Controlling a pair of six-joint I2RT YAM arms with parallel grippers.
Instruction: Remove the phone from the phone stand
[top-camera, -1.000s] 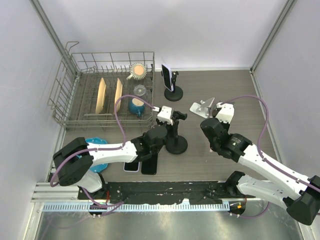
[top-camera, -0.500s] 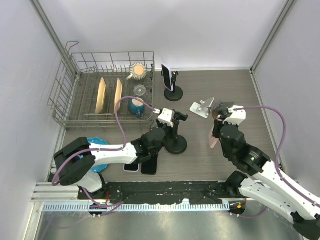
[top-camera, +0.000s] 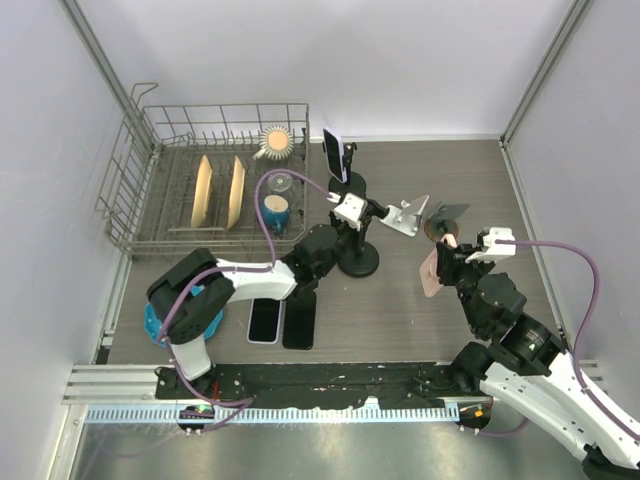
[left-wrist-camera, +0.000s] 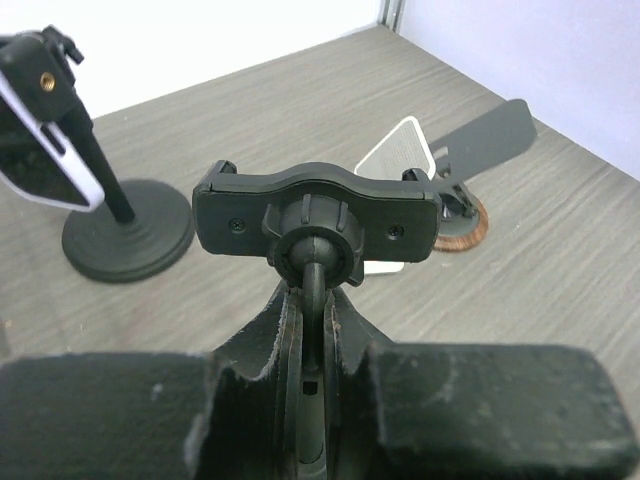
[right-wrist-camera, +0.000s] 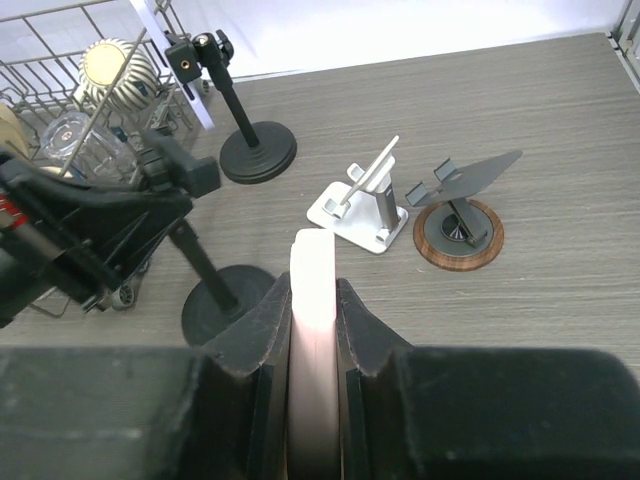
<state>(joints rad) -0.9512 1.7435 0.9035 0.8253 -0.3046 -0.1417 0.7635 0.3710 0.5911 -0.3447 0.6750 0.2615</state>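
Phone (right-wrist-camera: 312, 345) off the stand (left-wrist-camera: 315, 215), held by the right gripper (right-wrist-camera: 313, 290).

The left gripper (left-wrist-camera: 313, 300) is clamped tight around the thin stem of the black stand, just below its clamp head. The right gripper is closed on the pink phone, pinching its two flat faces so it stands edge-up between the fingers (right-wrist-camera: 255, 350). The phone is held aloft to the right of the stand, apart from it. Behind the stand is a second stand (top-camera: 347, 187) carrying another handset (top-camera: 331, 153); a silver stand (top-camera: 403, 217) and a wood-based stand (top-camera: 440, 225) sit to the stand's rear right. A dark handset (top-camera: 300, 320) and a white-edged handset (top-camera: 264, 321) lie flat to the stand's near left.
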